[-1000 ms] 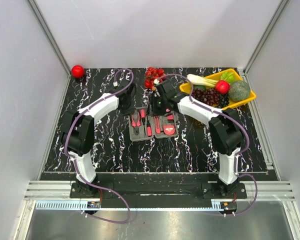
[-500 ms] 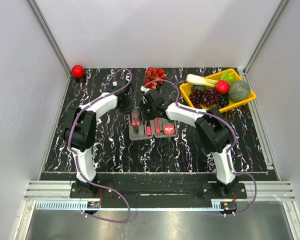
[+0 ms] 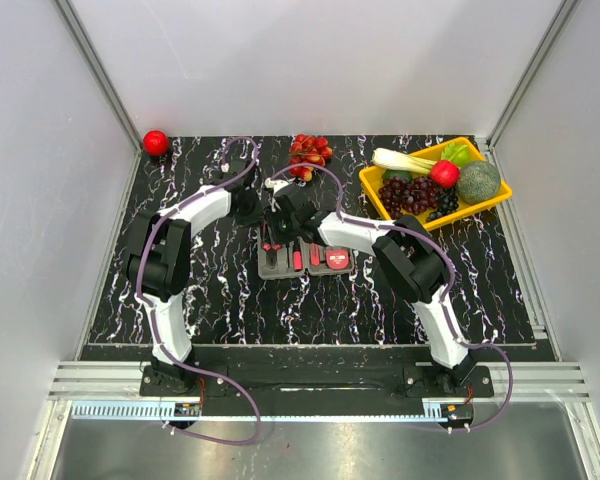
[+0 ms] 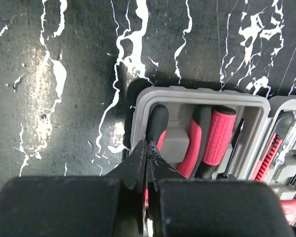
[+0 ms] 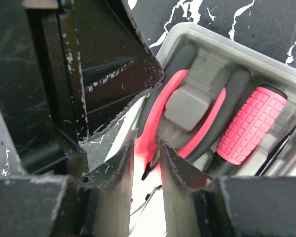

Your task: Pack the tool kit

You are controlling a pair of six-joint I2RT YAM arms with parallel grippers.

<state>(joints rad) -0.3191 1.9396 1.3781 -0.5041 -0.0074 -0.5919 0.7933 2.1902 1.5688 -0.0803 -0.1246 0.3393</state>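
Right fingers [image 5: 181, 173] newly at case [image 5: 222, 42] edge, around pliers [image 5: 155, 113], beside left fingers [image 4: 133, 165]

table [image 4: 64, 59]: black stone look, white veins, slight gloss
case [image 4: 140, 106]: grey moulded plastic, matt, smooth
pliers [image 5: 158, 106]: red and black grips, smooth, faint sheen
screwdriver [image 5: 251, 123]: red handle, knurled, matt

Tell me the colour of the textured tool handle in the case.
Pinkish red handle, clearest in right wrist view.
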